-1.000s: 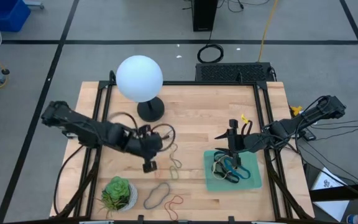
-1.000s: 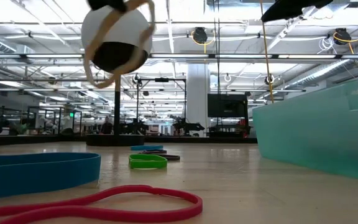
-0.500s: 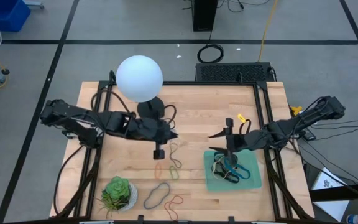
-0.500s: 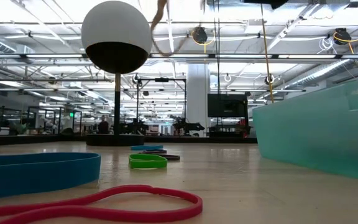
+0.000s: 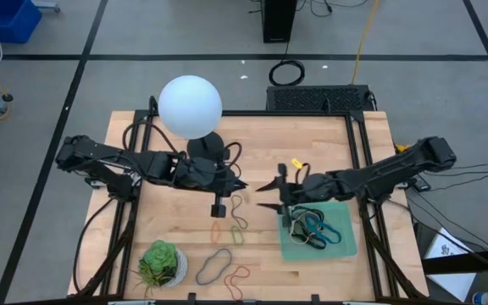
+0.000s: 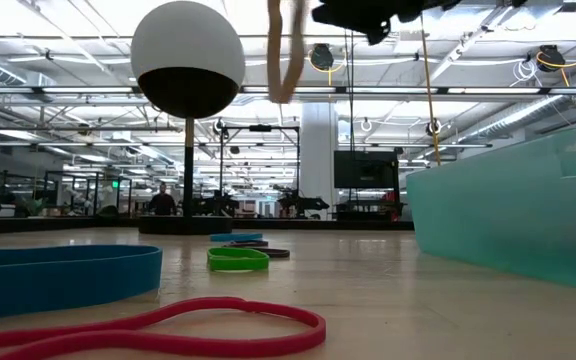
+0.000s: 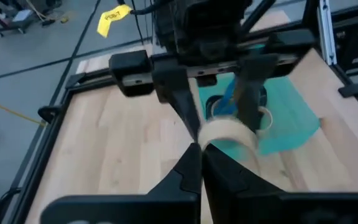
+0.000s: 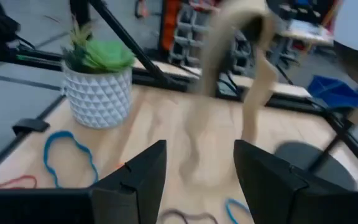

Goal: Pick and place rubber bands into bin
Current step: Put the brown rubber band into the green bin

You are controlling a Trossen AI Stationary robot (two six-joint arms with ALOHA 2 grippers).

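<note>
My left gripper (image 5: pixel 241 183) is shut on a tan rubber band (image 7: pixel 230 132) above the table's middle. The band also shows in the low view (image 6: pixel 286 50) and in the right wrist view (image 8: pixel 257 74). My right gripper (image 5: pixel 263 196) is open, faces the left gripper just left of the bin, and touches nothing; the band hangs ahead of its fingers (image 7: pixel 178 102). The mint-green bin (image 5: pixel 346 246) lies flat on the table at the right and holds several bands (image 5: pixel 312 229). More bands (image 5: pixel 235 222) lie flat on the wood. My left gripper pinches the tan band at one end of its loop (image 7: pixel 205 142) between its two shut fingertips. The fingers come about level from the table's left. The rest of the loop hangs slack beyond and below the fingertips, clear of the table.
A lamp with a white globe (image 5: pixel 190 106) and a dark base (image 5: pixel 204 149) stands at the far left of the table's middle. A white pot with a succulent (image 5: pixel 160 263) stands near the front left. Grey (image 5: pixel 214 264) and orange (image 5: pixel 240 275) bands lie by it.
My left gripper has carried the tan band toward the table's right, clear of the wood. My right gripper has left its place over the bin, gone toward the table's left and turned to face the left gripper.
</note>
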